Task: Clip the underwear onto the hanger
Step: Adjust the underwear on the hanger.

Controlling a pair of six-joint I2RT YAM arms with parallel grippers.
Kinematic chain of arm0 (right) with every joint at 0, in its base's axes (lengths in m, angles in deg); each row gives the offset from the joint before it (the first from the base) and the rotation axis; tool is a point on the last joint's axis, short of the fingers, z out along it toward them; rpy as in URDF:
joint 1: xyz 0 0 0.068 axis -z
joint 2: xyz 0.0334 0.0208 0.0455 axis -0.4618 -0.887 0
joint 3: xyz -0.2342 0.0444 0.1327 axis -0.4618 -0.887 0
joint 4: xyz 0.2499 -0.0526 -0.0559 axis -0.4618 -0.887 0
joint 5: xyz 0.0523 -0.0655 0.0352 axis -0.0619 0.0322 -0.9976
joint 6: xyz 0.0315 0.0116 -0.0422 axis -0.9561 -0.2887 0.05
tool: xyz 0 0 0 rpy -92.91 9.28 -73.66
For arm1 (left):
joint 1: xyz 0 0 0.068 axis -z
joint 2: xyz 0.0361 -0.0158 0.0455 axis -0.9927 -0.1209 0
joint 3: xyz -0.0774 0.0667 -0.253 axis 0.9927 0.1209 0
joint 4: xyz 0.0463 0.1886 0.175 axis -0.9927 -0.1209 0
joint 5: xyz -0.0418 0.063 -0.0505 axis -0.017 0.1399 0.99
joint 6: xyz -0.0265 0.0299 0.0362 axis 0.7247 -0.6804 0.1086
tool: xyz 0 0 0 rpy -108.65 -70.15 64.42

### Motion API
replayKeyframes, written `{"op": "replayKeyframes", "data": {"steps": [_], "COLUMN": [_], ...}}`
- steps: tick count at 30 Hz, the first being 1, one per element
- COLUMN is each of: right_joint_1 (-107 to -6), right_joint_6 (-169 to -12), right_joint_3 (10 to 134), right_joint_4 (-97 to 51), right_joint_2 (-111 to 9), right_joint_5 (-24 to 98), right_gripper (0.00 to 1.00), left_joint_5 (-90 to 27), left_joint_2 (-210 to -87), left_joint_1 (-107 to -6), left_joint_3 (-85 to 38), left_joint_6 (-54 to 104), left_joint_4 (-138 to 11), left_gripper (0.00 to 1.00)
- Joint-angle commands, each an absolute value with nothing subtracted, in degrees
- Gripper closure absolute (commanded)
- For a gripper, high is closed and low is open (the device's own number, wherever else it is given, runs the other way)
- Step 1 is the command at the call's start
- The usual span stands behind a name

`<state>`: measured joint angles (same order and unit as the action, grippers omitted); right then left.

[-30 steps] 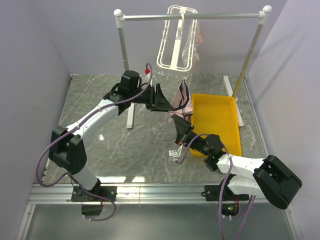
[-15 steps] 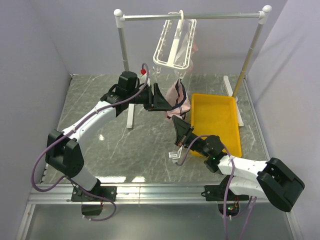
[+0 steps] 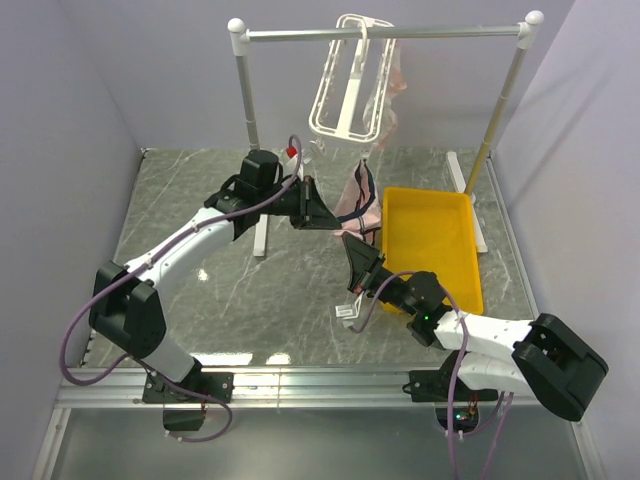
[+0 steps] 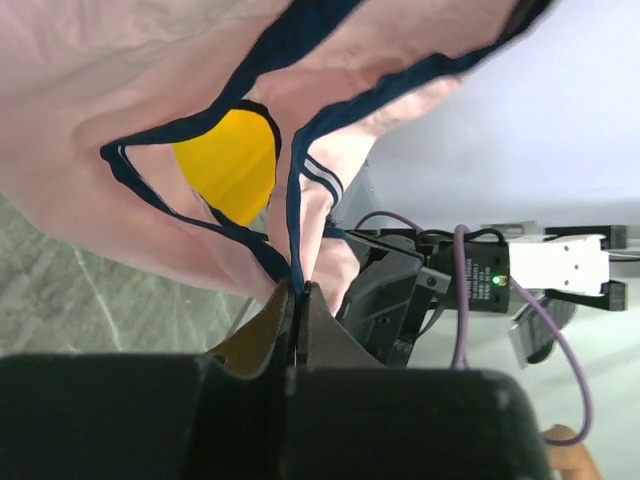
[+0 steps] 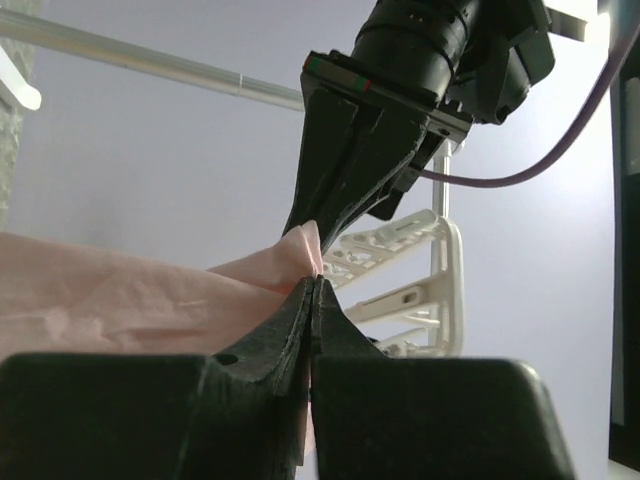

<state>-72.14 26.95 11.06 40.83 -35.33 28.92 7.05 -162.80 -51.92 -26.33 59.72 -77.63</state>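
Two-handed here: pinching the underwear (image 4: 150,90) by its navy hem in the left fingers (image 4: 330,345), clamping pink fabric in the right fingers (image 5: 285,330), mid-air just under the hanger (image 3: 350,80). Aiming for a taut, flat edge, easing it into a clip (image 5: 395,300), not yanking.

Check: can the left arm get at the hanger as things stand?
Probably yes. The left gripper, shut on the underwear, sits just below the hanger with nothing between them. The right gripper pinches the same cloth, though, which may limit the lift.
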Motion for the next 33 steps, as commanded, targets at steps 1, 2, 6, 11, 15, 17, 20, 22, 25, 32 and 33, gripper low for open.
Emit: {"op": "replayKeyframes", "data": {"steps": [1, 2, 6, 11, 15, 17, 20, 22, 25, 32, 33], "right_joint_1": [-72.7, -72.7, -72.6, -70.2, -66.4, -64.9, -63.7, -63.4, -63.2, -63.0, -62.9], "right_joint_6": [26.1, 24.4, 17.6, 2.1, -3.2, -7.8, -9.1, -5.9, 4.2, 7.4, 5.2], "right_joint_3": [12.2, 12.5, 16.3, 29.3, 36.4, 39.6, 45.7, 49.4, 50.9, 45.8, 49.1], "right_joint_4": [42.0, 41.7, 31.9, -1.8, -11.8, -17.6, -25.1, -33.0, -45.7, -47.9, -48.3], "right_joint_2": [-34.5, -34.0, -28.7, -18.5, -16.8, -17.4, -18.9, -19.5, -19.8, -17.2, -17.9], "right_joint_5": [31.3, 32.0, 38.2, 33.9, 25.7, 21.6, 16.5, 14.7, 14.0, 17.1, 16.6], "right_gripper": [0.96, 0.81, 0.45, 0.38, 0.39, 0.39, 0.39, 0.38, 0.38, 0.37, 0.37], "left_joint_5": [5.1, 4.6, 0.2, -3.1, -3.7, -4.3, -7.5, -8.1, -9.3, -7.2, -8.0], "left_joint_2": [-158.3, -157.8, -153.5, -146.4, -144.2, -142.6, -141.1, -140.3, -140.4, -141.5, -141.7], "left_joint_1": [-51.9, -51.9, -51.8, -50.8, -49.1, -48.1, -46.4, -46.2, -46.2, -46.2, -46.1], "left_joint_3": [-27.0, -27.1, -25.6, -19.3, -17.4, -16.4, -15.1, -14.7, -15.2, -16.9, -16.8], "left_joint_6": [54.8, 53.1, 39.5, 27.3, 15.0, 9.4, -1.3, -4.5, -4.7, -3.1, -3.6], "left_joint_4": [-77.8, -78.4, -78.5, -73.3, -73.1, -72.6, -72.7, -72.0, -70.6, -68.0, -68.0], "left_gripper": [1.00, 1.00, 1.00, 1.00, 1.00, 1.00, 1.00, 1.00, 1.00, 1.00, 1.00]}}
